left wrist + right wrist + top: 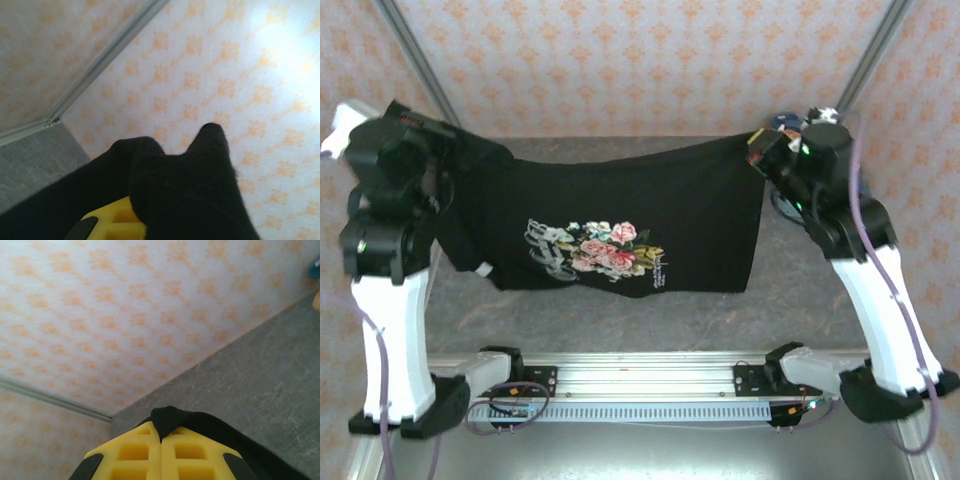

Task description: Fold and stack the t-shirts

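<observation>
Above table [620, 310], black t-shirt [620, 190] stretched; left gripper [117, 217], right gripper [161, 437] each pinch top corner, left one half-buried in cloth.

- The t-shirt [650, 190] is black, with a rose print [605, 250] in pink, white and green on its front.
- The wall [640, 60] is pale with a repeating orange ornament pattern.
- The table [620, 312] is grey and marbled.
- The right gripper [161, 440] has yellow fingers with black corners.
- The left arm [392, 340] is white with black joints.
</observation>
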Action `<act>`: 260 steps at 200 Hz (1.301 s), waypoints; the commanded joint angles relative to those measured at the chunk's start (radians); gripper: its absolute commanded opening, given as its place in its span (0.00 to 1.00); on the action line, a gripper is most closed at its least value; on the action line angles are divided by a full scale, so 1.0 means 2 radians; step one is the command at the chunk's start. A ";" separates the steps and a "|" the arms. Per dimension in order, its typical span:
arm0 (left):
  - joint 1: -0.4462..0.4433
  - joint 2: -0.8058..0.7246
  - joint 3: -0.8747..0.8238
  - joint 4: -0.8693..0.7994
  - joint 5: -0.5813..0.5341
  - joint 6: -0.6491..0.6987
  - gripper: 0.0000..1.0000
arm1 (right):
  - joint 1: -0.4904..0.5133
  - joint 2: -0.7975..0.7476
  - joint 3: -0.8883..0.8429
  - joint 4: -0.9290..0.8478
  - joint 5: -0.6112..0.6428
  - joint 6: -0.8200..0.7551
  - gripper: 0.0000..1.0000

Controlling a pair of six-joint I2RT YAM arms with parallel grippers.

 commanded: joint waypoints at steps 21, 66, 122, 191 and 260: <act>0.029 0.185 0.105 0.017 0.098 0.045 0.00 | -0.062 0.138 0.057 0.098 -0.089 0.025 0.00; 0.040 0.327 0.370 0.003 0.119 0.094 0.00 | -0.097 0.279 0.265 0.111 -0.122 0.013 0.00; 0.039 0.280 0.406 0.059 0.106 0.124 0.00 | -0.142 0.373 0.505 0.013 -0.112 0.021 0.00; -0.002 0.018 -0.118 0.040 0.077 0.058 0.00 | -0.143 0.206 0.079 0.025 -0.068 0.038 0.00; -0.049 -0.102 -0.552 -0.022 0.112 -0.086 0.00 | -0.141 0.068 -0.320 -0.003 0.020 0.074 0.00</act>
